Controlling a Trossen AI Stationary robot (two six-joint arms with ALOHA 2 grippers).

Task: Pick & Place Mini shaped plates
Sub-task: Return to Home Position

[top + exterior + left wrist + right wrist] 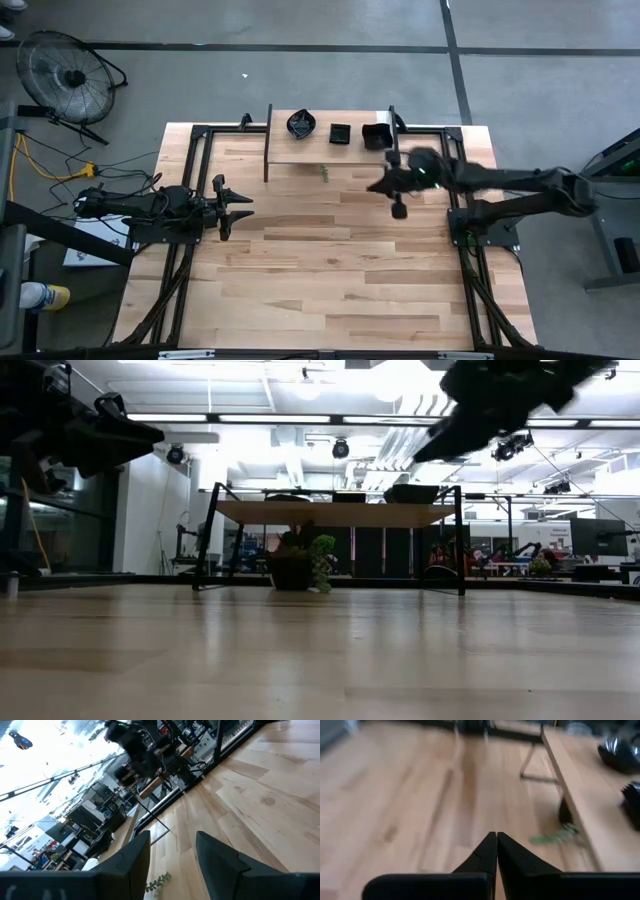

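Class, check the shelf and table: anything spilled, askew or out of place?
Nothing stands out. The mini shaped plates sit in three groups on the shelf, a small plant beneath; the left arm and right arm hover empty.

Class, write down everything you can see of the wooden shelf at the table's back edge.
The shelf is a flat, pale wood board on thin black metal legs, standing level at the far edge of the table. Three lots of glossy black plates sit in a row on top; a small green plant stands underneath.

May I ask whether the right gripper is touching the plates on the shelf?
Apart: the high view shows the right gripper over bare table, a clear gap from the plates.
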